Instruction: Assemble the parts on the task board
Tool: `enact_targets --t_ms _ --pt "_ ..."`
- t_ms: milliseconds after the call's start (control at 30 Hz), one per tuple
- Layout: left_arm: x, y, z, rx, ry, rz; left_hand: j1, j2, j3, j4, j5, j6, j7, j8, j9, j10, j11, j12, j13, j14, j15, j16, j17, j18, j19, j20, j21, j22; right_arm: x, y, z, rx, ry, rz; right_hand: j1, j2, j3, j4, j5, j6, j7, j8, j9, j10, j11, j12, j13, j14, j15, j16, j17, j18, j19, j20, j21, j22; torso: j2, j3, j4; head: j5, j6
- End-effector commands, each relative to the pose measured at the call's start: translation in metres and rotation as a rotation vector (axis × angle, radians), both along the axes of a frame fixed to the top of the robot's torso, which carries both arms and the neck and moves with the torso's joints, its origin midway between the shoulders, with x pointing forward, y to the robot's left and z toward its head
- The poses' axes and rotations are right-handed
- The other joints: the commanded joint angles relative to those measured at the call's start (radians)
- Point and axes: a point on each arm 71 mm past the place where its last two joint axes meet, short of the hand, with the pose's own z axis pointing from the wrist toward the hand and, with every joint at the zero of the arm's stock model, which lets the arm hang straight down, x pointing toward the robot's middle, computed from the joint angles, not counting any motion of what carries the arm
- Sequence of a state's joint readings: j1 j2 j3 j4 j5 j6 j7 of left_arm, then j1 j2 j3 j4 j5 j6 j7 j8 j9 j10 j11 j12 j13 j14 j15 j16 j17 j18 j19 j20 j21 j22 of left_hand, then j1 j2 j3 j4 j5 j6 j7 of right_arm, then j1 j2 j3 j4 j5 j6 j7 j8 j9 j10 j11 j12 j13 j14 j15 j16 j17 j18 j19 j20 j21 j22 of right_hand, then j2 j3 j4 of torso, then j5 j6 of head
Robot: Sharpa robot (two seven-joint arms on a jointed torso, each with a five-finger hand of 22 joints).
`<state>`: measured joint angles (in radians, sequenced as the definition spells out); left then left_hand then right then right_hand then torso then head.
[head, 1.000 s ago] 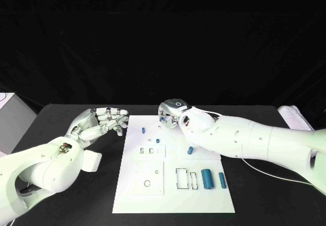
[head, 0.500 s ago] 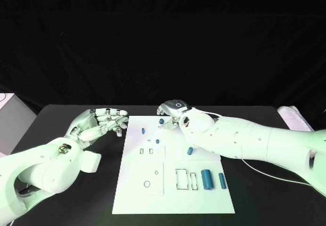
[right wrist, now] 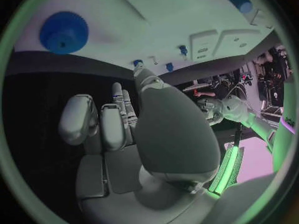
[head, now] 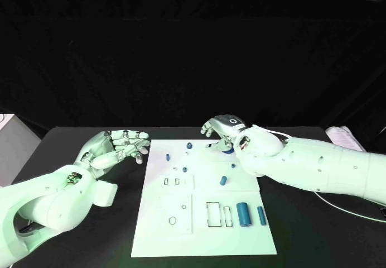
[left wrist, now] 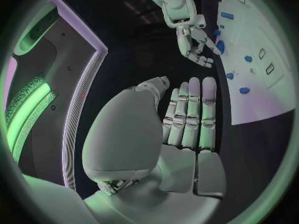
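Holds nothing in the right hand (head: 223, 131): fingers loosely curved and apart, poised over the upper right corner of the task board (head: 161, 234). Keeps the left hand (head: 119, 146) off the board's upper left edge, over the black table (head: 72, 134), fingers released, lying side by side and likewise grasping nothing.

Finds the likely target, a round blue part (head: 227, 149) with a toothed rim, lying flat on the board just below the right hand in the head view. In the right wrist view places that part (right wrist: 64, 32) above the fingertips (right wrist: 116, 89), apart from them, with a dark strip of table between. Has no long axis to line up with, being round; judging from this, calls for a move back to the right and down from above rather than any turn of the wrist.

Leaves the right hand clearly nearer; the left sits well apart, across the board's width. Shows other small blue parts (head: 184, 168) mid-board and two blue cylinders (head: 243, 214) lying lengthwise at lower right, untouched.
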<state>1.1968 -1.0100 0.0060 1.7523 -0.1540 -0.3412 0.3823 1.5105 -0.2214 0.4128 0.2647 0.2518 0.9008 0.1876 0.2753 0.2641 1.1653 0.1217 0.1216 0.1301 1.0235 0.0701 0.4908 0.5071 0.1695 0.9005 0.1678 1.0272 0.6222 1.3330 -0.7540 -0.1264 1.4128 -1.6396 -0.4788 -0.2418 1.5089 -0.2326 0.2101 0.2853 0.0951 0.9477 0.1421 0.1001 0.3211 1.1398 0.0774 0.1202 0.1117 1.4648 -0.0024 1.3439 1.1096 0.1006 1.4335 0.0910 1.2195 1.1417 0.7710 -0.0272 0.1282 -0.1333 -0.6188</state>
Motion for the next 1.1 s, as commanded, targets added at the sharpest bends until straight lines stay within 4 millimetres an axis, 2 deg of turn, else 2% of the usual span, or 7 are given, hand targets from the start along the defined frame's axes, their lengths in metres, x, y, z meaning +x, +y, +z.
enact_targets --t_ms 33,200,267,300,400,867,1100 --pt "0.0 -0.001 0.002 -0.004 -0.009 -0.012 -0.001 -0.004 0.007 -0.001 -0.005 -0.006 -0.001 0.004 0.001 -0.007 0.003 0.006 0.001 0.008 0.0 -0.005 0.001 0.014 -0.009 0.0 0.004 0.002 -0.004 -0.013 0.004 0.091 0.064 -0.046 -0.024 -0.004 0.016 0.001 0.005 0.009 0.001 0.006 0.002 0.064 -0.008 0.016 0.017 0.028 -0.01 0.026 0.041 -0.025 0.023 -0.004 0.051 0.061 -0.001 0.0037 -0.0106 -0.001 0.005" --pt "0.002 0.0 0.001 -0.003 -0.009 -0.009 -0.001 -0.004 0.008 -0.001 -0.005 -0.007 -0.001 0.005 0.002 -0.008 0.003 0.006 0.002 0.008 0.001 -0.006 0.002 0.014 -0.011 0.0 0.007 0.003 -0.006 -0.051 0.007 0.156 0.187 -0.131 -0.033 -0.034 0.023 -0.011 0.031 0.03 -0.016 0.019 0.009 0.284 -0.043 0.172 0.134 0.05 -0.037 0.086 0.142 -0.052 0.066 -0.026 0.172 0.207 -0.002 0.0062 -0.0177 -0.005 0.01" --pt "0.002 0.0 0.001 -0.003 -0.009 -0.009 -0.001 -0.004 0.008 -0.001 -0.005 -0.007 -0.001 0.005 0.002 -0.008 0.003 0.006 0.002 0.008 0.001 -0.006 0.002 0.014 -0.011 0.0 0.007 0.003 -0.004 -0.063 0.005 0.168 0.226 -0.161 -0.043 -0.05 -0.02 -0.019 0.095 0.017 -0.018 0.03 0.017 0.304 -0.049 0.742 0.716 0.06 -0.036 0.121 0.203 -0.065 0.083 -0.034 0.225 0.271 -0.001 0.0078 -0.0211 -0.004 0.009" --pt "0.003 0.0 0.001 -0.003 -0.009 -0.009 -0.001 -0.004 0.008 -0.001 -0.005 -0.007 -0.001 0.005 0.002 -0.008 0.003 0.006 0.002 0.008 0.001 -0.006 0.002 0.014 -0.011 0.0 0.007 0.003 -0.003 -0.068 0.005 0.17 0.241 -0.175 -0.047 -0.02 -0.038 -0.007 0.104 -0.003 0.002 0.043 0.024 0.301 -0.04 1.138 1.129 0.072 -0.036 0.159 0.283 -0.074 0.091 -0.013 0.255 0.309 -0.001 0.009 -0.0216 -0.004 0.01" --pt "0.003 0.0 0.001 -0.003 -0.008 -0.01 -0.001 -0.004 0.008 -0.001 -0.005 -0.007 -0.001 0.005 0.002 -0.008 0.003 0.006 0.002 0.008 0.001 -0.006 0.002 0.014 -0.011 0.0 0.007 0.003 -0.001 -0.078 0.002 0.172 0.268 -0.204 -0.054 -0.008 -0.064 -0.007 0.119 -0.027 0.007 0.077 0.035 0.396 -0.014 1.407 1.412 0.098 -0.007 0.214 0.422 -0.092 0.122 0.002 0.324 0.395 0.0 0.0114 -0.0205 -0.005 0.009" --pt "0.005 -0.001 0.0 -0.003 -0.007 -0.012 -0.001 -0.004 0.008 -0.001 -0.005 -0.007 -0.001 0.005 0.002 -0.008 0.003 0.006 0.002 0.008 0.001 -0.006 0.002 0.014 -0.011 0.0 0.007 0.003 0.014 -0.076 -0.019 0.163 0.33 -0.252 -0.068 0.002 -0.083 0.0 0.121 -0.048 0.016 0.102 0.039 0.431 -0.002 1.451 1.459 0.106 0.004 0.227 0.461 -0.101 0.137 0.012 0.351 0.429 0.003 0.0106 -0.0114 -0.008 0.0" --pt "0.005 -0.001 0.0 -0.002 -0.007 -0.014 -0.001 -0.004 0.008 -0.001 -0.005 -0.007 -0.001 0.005 0.002 -0.008 0.003 0.006 0.002 0.008 0.001 -0.006 0.002 0.014 -0.011 0.0 0.007 0.003 0.018 -0.067 -0.027 0.165 0.347 -0.245 -0.069 0.006 -0.082 0.001 0.128 -0.048 0.016 0.106 0.04 0.431 -0.001 1.451 1.459 0.106 0.005 0.227 0.461 -0.101 0.137 0.013 0.351 0.429 0.001 0.0093 -0.0144 -0.005 -0.007"
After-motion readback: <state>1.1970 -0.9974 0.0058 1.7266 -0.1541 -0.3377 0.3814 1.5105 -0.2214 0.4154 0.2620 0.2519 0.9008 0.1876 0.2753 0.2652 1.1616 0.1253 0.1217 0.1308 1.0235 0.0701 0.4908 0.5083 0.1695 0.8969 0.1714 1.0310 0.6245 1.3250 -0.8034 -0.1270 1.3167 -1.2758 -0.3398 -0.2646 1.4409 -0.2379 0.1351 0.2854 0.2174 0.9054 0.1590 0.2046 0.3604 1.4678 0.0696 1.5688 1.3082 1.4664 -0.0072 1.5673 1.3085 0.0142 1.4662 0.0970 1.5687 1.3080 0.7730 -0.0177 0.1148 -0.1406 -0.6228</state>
